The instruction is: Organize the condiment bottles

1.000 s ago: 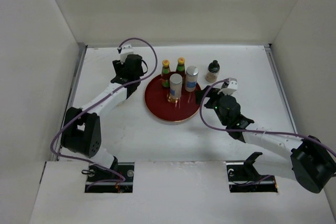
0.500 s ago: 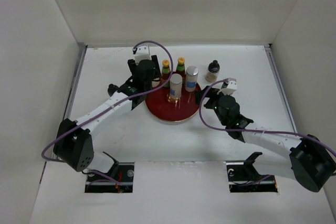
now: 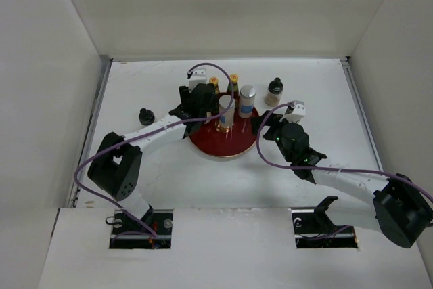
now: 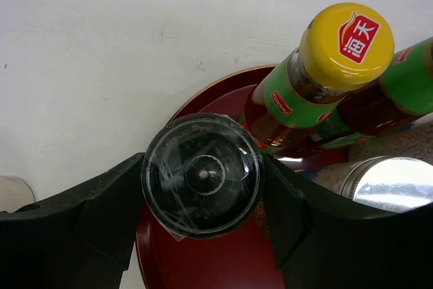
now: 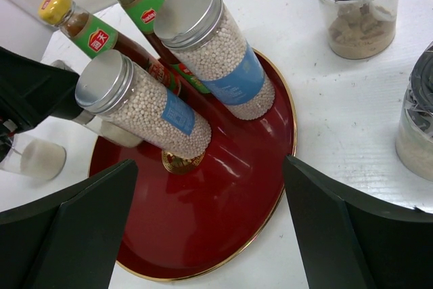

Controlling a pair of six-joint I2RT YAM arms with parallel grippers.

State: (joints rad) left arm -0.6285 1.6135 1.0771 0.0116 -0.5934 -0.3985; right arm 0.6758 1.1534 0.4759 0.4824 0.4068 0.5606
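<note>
The left gripper point(image 4: 202, 187) clamps a short clear jar with a black cap point(image 4: 201, 174) at the left rim of the round dark-red tray point(image 5: 223, 208). The tray carries two yellow-capped red sauce bottles point(image 5: 101, 38) and two silver-lidded shakers of white beads point(image 5: 216, 52). The right gripper point(image 5: 206, 225) gapes wide at the tray's right edge. A jar of tan powder point(image 5: 358, 15) stands nearby on the table.

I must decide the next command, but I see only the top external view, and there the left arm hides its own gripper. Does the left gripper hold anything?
Observer: Yes, the left gripper is shut on a black-capped jar, pressing it from both sides.
Operator: Where is the jar now?
Observer: Above the rim of the red tray, beside a red sauce bottle.
Operator: And the right gripper?
Observer: The right gripper is open and empty.
</note>
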